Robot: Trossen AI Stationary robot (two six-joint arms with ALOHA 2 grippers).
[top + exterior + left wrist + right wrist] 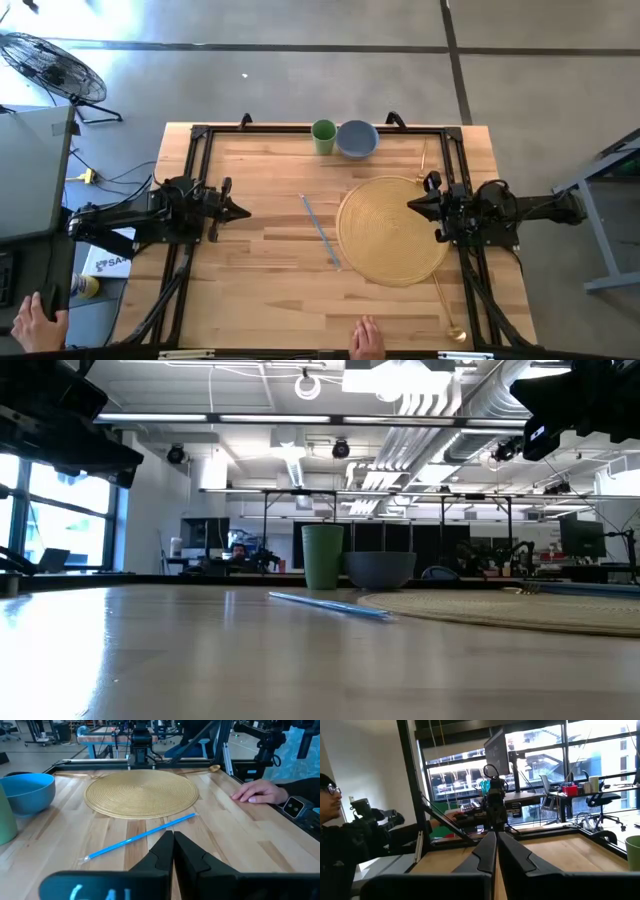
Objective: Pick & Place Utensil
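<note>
Straw lies flat mid-desk, long axis running far-left to near-right, its near end just short of the mat. Left gripper hovers left of it, fingers pressed together. Right gripper, pinched empty, hangs over the mat's right side.

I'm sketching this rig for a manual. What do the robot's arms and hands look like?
Both arms are matte black, jointed, with dark cables trailing along the table's sides. Each ends in a hand of two slim, tapered black fingers: left hand, right hand. No markings are readable.
</note>
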